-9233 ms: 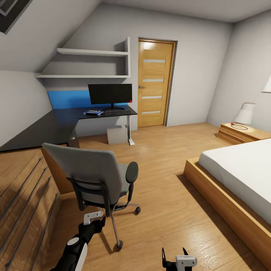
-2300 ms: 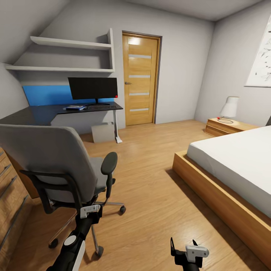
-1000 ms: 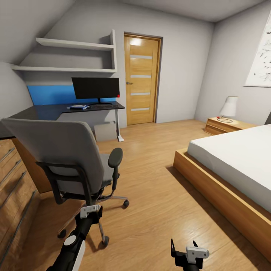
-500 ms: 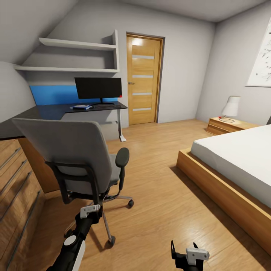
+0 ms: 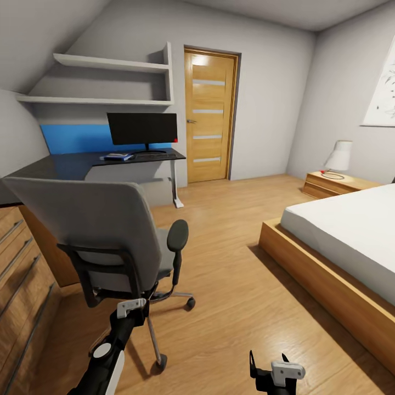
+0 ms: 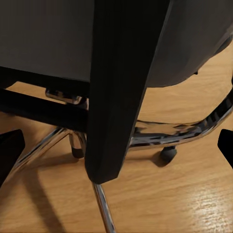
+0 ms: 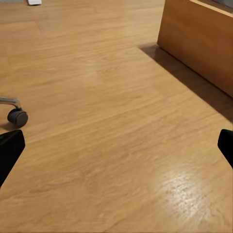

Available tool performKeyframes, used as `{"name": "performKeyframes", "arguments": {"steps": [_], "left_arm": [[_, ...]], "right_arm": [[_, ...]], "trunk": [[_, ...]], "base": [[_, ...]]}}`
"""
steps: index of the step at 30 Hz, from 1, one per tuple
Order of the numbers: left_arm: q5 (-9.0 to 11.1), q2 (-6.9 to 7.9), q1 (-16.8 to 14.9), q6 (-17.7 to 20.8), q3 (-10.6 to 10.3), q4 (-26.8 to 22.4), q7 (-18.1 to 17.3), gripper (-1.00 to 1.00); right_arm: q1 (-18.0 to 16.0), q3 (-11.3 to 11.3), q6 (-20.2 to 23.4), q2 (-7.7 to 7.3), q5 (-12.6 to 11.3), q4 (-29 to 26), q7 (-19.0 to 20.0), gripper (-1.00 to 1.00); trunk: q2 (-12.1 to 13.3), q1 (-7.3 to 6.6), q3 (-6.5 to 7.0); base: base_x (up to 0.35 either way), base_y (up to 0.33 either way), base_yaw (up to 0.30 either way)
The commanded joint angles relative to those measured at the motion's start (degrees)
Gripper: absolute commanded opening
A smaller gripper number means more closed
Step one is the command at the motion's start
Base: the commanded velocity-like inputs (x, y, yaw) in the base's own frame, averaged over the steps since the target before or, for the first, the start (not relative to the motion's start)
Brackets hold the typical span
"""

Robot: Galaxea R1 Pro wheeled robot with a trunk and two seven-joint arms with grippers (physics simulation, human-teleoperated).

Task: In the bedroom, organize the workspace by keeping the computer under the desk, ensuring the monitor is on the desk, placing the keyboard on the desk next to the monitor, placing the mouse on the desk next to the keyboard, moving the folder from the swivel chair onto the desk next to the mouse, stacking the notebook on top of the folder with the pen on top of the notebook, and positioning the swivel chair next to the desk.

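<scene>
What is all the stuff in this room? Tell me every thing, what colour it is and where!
swivel chair: one, grey, nearest, back toward camera
desk: one, black top, blue panel, far left corner
monitor: one, black, on desk
keyboard: one, dark, below monitor
folder: one, blue, on desk beside keyboard
shelves: two, white, above desk
door: one, wood, shut
dresser: one, wood, left
bed: one, white, wood frame, right
lamp: one, white, on nightstand
left claw: behind chair
right claw: over floor, open
</scene>
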Motion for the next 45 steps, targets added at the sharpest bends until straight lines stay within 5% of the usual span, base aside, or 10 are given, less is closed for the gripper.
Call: {"name": "performKeyframes", "arguments": {"steps": [1, 45], "left_arm": [[-0.52, -0.09, -0.04, -0.02, 0.28, -0.04, -0.38, 1.00], [-0.46, -0.09, -0.04, -0.06, 0.35, -0.04, -0.42, 1.00]], "right_arm": [[-0.07, 0.35, -0.37, -0.08, -0.56, -0.02, -0.28, 1.00], [-0.07, 0.35, -0.36, -0.07, -0.56, 0.00, -0.28, 1.00]], "trunk": [[-0.02, 0.00, -0.05], [-0.02, 0.00, -0.05]], "base": [[0.040, 0.000, 0.000], [0.043, -0.034, 0.000]]}}
